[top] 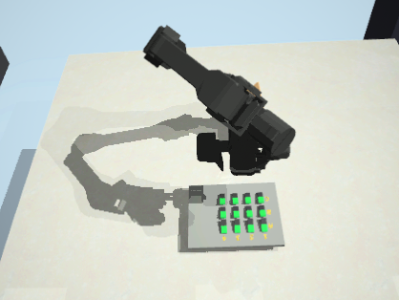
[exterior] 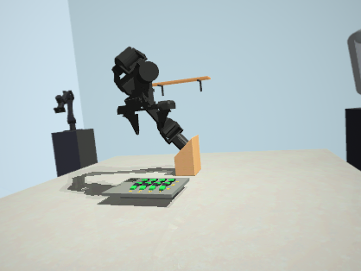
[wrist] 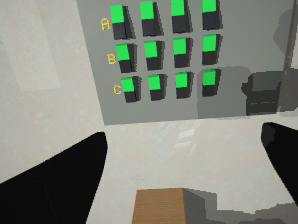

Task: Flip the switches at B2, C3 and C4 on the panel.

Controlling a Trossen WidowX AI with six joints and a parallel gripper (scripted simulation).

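The grey panel (top: pixel 204 229) (exterior: pixel 123 190) (wrist: pixel 95 65) lies on the table with three rows of four switches, each with a green half on the side far from the arm and a dark half nearer it. Switch B2 (top: pixel 249 213) (wrist: pixel 151 49) is in the middle row; switch C3 (top: pixel 235 200) (wrist: pixel 181 79) and switch C4 (top: pixel 221 201) (wrist: pixel 209 78) are in the row nearest the arm. All switches look alike; I cannot tell clearly which ends are raised. My gripper (exterior: pixel 148 129) (wrist: pixel 181 135) is wide open and empty, high above the arm-side edge of the panel, touching nothing.
The wooden base block (exterior: pixel 186 160) (wrist: pixel 159 207) stands behind the panel, on the arm's side. Arm shadows fall across the table (top: pixel 119 267) and the panel's column 4 side. A second arm on a dark pedestal (exterior: pixel 73 151) stands in the background.
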